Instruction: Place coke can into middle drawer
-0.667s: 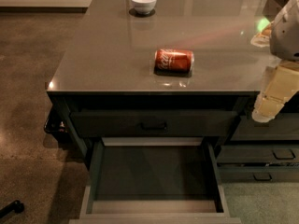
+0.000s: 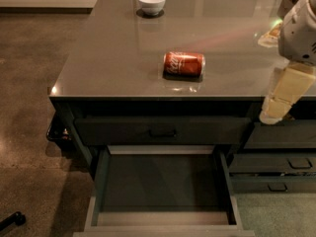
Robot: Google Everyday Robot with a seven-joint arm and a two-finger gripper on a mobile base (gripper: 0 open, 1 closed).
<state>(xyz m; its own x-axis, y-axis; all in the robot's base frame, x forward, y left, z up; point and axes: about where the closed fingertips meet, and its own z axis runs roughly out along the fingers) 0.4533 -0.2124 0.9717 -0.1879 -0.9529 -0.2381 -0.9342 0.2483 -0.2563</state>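
The coke can (image 2: 183,64) lies on its side on the grey counter top (image 2: 113,58), near the front edge and a little right of centre. The middle drawer (image 2: 163,184) is pulled out below the counter; its dark floor shows with nothing in it. My gripper (image 2: 270,115) hangs at the right edge of the view, pointing down and left, in front of the counter's front edge. It is well to the right of the can, apart from it, and holds nothing that I can see.
A white bowl (image 2: 151,2) stands at the back of the counter. The shut top drawer front (image 2: 163,131) with a black handle sits above the open drawer. Narrower shut drawers (image 2: 286,163) are at the right. Brown floor lies to the left.
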